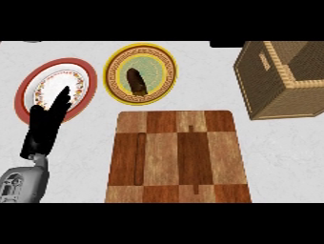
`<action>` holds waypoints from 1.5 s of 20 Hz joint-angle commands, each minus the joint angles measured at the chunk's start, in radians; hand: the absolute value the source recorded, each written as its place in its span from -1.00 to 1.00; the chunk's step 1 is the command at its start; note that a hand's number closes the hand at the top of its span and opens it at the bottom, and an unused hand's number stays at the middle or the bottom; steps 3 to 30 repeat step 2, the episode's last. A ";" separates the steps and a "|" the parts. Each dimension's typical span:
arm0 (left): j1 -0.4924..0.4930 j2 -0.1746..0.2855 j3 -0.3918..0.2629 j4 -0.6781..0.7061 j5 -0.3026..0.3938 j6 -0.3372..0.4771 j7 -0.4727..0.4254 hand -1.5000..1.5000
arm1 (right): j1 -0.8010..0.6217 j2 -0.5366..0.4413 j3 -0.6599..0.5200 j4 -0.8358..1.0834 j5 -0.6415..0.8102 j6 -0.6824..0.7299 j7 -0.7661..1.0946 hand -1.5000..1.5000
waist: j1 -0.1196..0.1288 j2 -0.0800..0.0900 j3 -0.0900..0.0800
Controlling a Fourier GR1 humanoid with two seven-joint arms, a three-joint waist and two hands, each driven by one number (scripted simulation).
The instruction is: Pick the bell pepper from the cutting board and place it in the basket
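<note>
The wooden checkered cutting board (178,157) lies at the lower middle of the counter with nothing on it. No bell pepper shows anywhere in the head view. The woven basket (277,90) stands at the upper right, and the part of its inside that shows is tan. My left hand (46,125) is at the left, open with straight fingers pointing up, and its fingertips overlap the red-rimmed plate. My right hand is out of the view.
A red-rimmed white plate (80,71) lies at the upper left. Beside it, a yellow-rimmed plate (157,57) holds a dark brown oblong thing (136,81). Pale marbled counter surrounds the board.
</note>
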 commanded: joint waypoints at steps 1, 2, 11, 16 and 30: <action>-0.009 0.030 0.030 0.004 0.027 -0.029 0.014 0.00 | 0.163 -0.063 -0.084 -0.131 -0.092 0.097 0.006 -1.00 | -0.005 -0.001 0.000; 0.010 0.002 0.002 -0.059 0.025 -0.021 0.048 0.00 | 0.193 -0.103 -0.138 -0.119 -0.132 0.120 -0.045 -1.00 | -0.006 -0.003 0.001; 0.010 0.002 0.002 -0.059 0.025 -0.021 0.048 0.00 | 0.193 -0.103 -0.138 -0.119 -0.132 0.120 -0.045 -1.00 | -0.006 -0.003 0.001; 0.010 0.002 0.002 -0.059 0.025 -0.021 0.048 0.00 | 0.193 -0.103 -0.138 -0.119 -0.132 0.120 -0.045 -1.00 | -0.006 -0.003 0.001; 0.010 0.002 0.002 -0.059 0.025 -0.021 0.048 0.00 | 0.193 -0.103 -0.138 -0.119 -0.132 0.120 -0.045 -1.00 | -0.006 -0.003 0.001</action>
